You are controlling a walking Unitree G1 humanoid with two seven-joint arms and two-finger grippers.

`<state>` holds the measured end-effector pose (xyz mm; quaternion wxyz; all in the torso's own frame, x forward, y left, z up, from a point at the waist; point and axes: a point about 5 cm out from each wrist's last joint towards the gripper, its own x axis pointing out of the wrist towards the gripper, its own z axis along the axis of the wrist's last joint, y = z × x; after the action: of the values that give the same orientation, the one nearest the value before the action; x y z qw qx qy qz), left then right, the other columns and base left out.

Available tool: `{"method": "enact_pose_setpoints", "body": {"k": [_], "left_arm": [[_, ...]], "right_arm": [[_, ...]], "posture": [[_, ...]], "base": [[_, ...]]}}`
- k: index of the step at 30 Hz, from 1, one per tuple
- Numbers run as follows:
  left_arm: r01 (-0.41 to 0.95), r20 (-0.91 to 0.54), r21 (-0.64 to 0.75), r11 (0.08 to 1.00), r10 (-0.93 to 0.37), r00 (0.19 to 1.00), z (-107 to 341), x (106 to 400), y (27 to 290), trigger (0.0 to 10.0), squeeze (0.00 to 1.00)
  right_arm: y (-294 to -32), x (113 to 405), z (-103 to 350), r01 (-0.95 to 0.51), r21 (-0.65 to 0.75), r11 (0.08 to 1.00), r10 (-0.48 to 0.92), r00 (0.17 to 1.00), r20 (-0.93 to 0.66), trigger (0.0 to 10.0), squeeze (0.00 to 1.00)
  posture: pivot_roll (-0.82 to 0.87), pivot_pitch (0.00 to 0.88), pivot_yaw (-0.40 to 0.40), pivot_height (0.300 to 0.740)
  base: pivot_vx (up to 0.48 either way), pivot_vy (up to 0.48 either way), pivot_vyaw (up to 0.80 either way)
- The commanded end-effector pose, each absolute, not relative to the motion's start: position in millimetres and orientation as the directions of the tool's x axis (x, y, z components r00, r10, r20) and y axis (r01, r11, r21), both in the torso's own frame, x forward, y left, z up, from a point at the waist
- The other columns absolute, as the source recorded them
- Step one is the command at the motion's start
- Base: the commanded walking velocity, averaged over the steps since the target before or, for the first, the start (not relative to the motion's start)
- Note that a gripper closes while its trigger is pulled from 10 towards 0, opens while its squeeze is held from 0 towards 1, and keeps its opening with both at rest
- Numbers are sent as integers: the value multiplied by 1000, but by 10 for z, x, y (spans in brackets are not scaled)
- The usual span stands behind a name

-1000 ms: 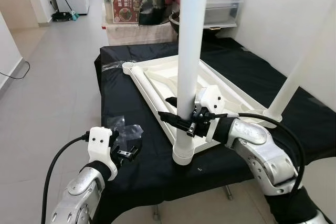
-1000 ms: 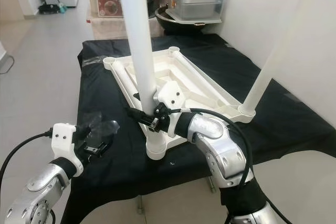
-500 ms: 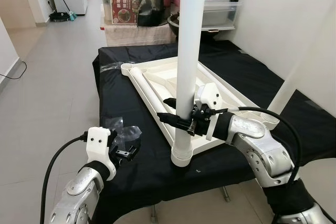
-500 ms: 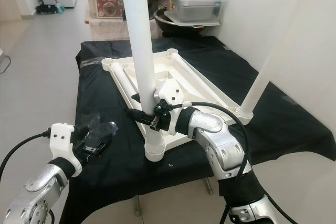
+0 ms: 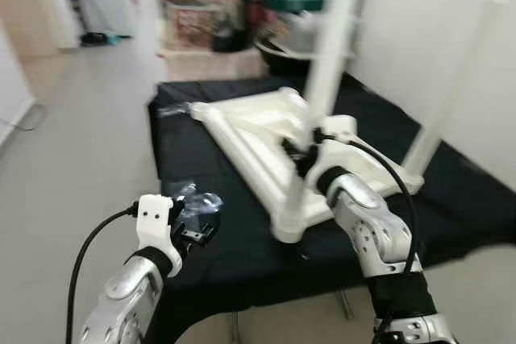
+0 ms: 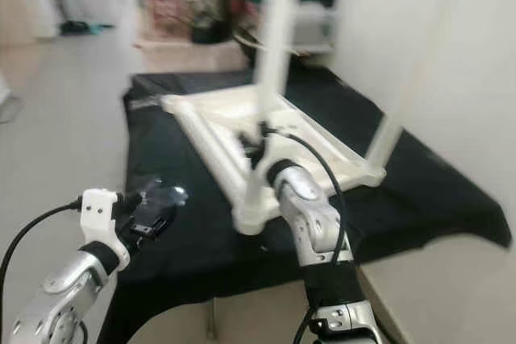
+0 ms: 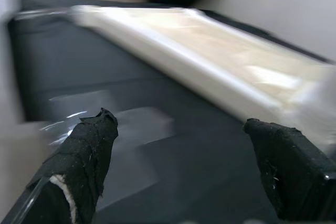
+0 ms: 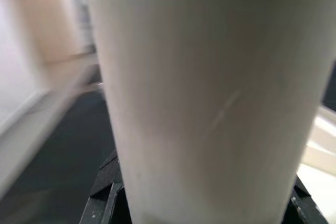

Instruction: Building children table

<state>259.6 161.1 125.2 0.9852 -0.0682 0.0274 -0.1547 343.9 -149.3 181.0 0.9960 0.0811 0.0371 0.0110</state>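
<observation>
The right gripper (image 5: 305, 153) is closed around a white table leg (image 5: 321, 86), its black fingers pressed to either side of the smooth round tube; in the right wrist view that leg (image 8: 210, 93) stands hard against the lens with the dark fingertips at its base. The leg rises from the near corner socket of the white tabletop (image 5: 258, 130), which lies upside down on the black cloth (image 5: 201, 199), and it tilts slightly away from the robot. The head views are blurred.

Two legs stand in the tabletop: the held one at the near corner, and a second white leg (image 5: 451, 94) in the corner toward the robot's right, leaning a little to the right against the pale wall. The tabletop is a moulded plastic frame with raised ribs and round sockets at its corners.

The left gripper (image 5: 196, 231) hovers above the near left edge of the cloth-covered table, fingers spread wide and holding nothing; in the left wrist view its two padded black fingertips (image 7: 89, 150) stand well apart. Just beyond them lies one crumpled clear plastic bag (image 5: 193, 199), glossy on the matt cloth, well apart from the tabletop.

Behind the table's far edge stand stacked plastic storage boxes (image 5: 197, 14), one with an orange lid.
</observation>
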Motion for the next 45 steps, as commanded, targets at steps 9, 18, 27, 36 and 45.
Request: {"method": "enact_pose_setpoints", "body": {"k": [9,18,27,36,45], "left_arm": [[290,-47,-132,948,-298,953,1239,2628,1650,10000,0],[282,-49,-119,952,-290,956,1242,2641,1677,10000,0],[283,-48,-112,953,-290,956,1248,2655,1679,10000,0],[285,-48,-108,952,-292,955,1251,2669,1679,10000,0],[290,-44,-107,951,-296,954,1258,2683,1677,10000,0]], "right_arm": [[-1883,3207,1327,340,179,923,-282,916,-286,0,0],[-1605,3257,1422,232,241,942,-166,949,-266,10000,0],[-1426,3308,1564,103,304,947,-43,979,-201,10000,1000],[-1512,3349,1933,-303,358,883,323,946,5,10000,0],[-1756,3353,2129,-483,223,847,485,873,50,10000,0]], "posture": [[-39,0,-54,740],[-35,0,-53,740],[-37,0,-52,740],[-42,0,-52,740],[-46,0,-55,740]], "base": [[0,0,0],[0,0,0],[0,0,0],[0,0,0],[0,0,0]]}}
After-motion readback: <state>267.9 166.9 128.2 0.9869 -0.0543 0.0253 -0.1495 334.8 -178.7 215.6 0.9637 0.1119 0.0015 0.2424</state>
